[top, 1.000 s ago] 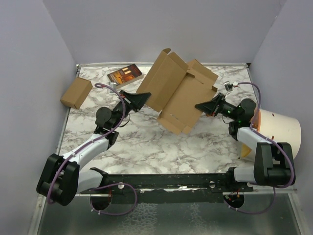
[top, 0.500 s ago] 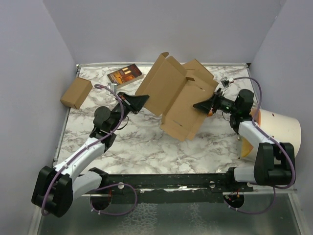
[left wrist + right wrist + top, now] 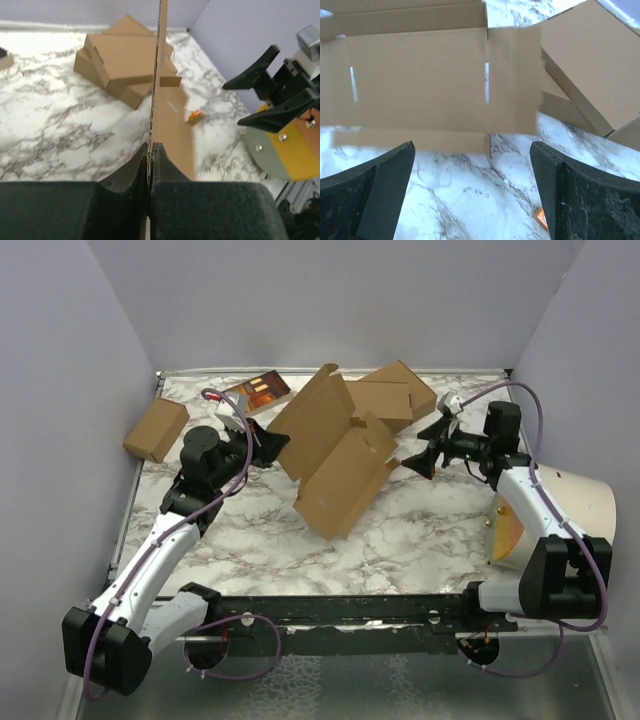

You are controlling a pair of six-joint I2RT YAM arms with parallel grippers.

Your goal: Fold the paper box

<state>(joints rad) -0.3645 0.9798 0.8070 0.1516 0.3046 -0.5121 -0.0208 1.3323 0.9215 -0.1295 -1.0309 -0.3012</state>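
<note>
Toward the centre of the overhead frame, we are pinching the paper box (image 3: 335, 460) by its left edge with our left gripper (image 3: 270, 443), whose fingers (image 3: 131, 167) are clamping tight on the sheet's thin rim. The unfolded sheet is tilting up off the marble table (image 3: 420, 530), its lower corner pointing down toward mid-frame. Just right of it, our right gripper (image 3: 418, 448) is standing spread wide, holding nothing, not touching the cardboard. Two ready-folded boxes (image 3: 395, 395) are lying stacked at the upper middle, behind the sheet, and a small carton (image 3: 156, 429) is sitting at the upper left.
</note>
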